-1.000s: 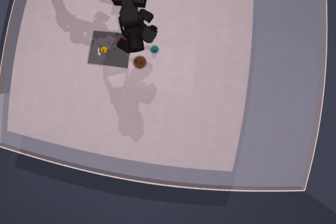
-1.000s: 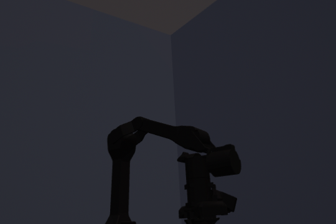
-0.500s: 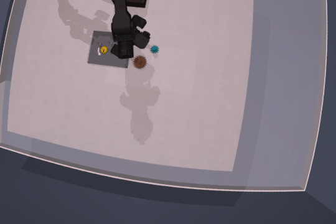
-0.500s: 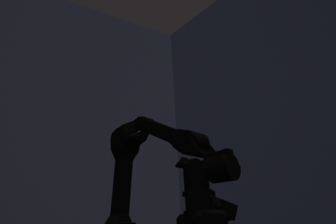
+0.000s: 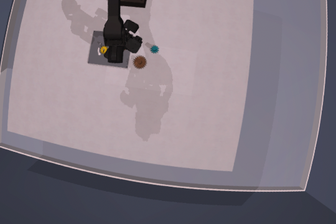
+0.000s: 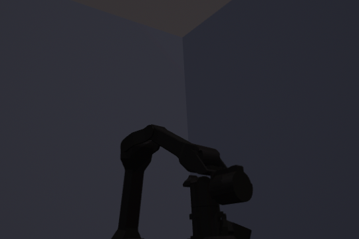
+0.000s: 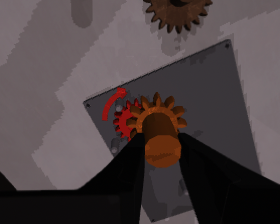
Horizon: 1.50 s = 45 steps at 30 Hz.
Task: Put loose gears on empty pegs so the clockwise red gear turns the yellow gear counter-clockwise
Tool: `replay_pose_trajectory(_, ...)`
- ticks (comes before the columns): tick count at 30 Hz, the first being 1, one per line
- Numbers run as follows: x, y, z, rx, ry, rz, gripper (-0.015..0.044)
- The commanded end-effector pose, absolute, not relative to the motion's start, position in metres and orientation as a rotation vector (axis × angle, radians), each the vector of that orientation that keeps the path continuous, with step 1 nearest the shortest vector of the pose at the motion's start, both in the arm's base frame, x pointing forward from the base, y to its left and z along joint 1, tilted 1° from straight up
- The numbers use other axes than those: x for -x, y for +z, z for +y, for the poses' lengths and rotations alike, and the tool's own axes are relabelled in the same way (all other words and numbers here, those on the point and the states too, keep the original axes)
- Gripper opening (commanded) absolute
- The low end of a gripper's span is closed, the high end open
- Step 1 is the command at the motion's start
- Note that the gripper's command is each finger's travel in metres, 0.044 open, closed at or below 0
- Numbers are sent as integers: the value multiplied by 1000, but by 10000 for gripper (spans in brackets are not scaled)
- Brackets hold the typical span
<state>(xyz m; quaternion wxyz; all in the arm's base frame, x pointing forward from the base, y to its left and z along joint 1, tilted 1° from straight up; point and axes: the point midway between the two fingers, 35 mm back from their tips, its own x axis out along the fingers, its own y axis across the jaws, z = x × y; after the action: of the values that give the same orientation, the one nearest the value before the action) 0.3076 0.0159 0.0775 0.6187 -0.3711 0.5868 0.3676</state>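
Gripper (image 7: 160, 140) holds 1 orange gear (image 7: 159, 120) above board (image 5: 93, 59) (image 7: 210, 100).

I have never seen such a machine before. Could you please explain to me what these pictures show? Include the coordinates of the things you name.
The machine is one black robot arm (image 5: 114, 2) (image 6: 169, 141). The top picture looks down on the table, the exterior one shows the arm against bare walls, and the wrist one looks along the jaws.

A grey board (image 5: 93, 59) (image 7: 210, 75) lies on the table, carrying a yellow gear (image 5: 103, 51) and a red gear (image 7: 122, 122). Beside the board stand a brown gear (image 5: 140, 62) (image 7: 178, 17) and a teal gear (image 5: 154, 49). The jaws hold an orange gear (image 7: 162, 125) by its thick stem, over the board.
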Motion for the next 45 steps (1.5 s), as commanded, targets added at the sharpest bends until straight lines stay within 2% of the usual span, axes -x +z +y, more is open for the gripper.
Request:
replay_pose_trajectory(1, -310, 69, 7, 853, 858, 1354, 0)
replay_pose_trajectory(18, -320, 46, -29, 856, 857, 1354, 0)
replay_pose_trajectory(45, -320, 51, -29, 856, 857, 1354, 0)
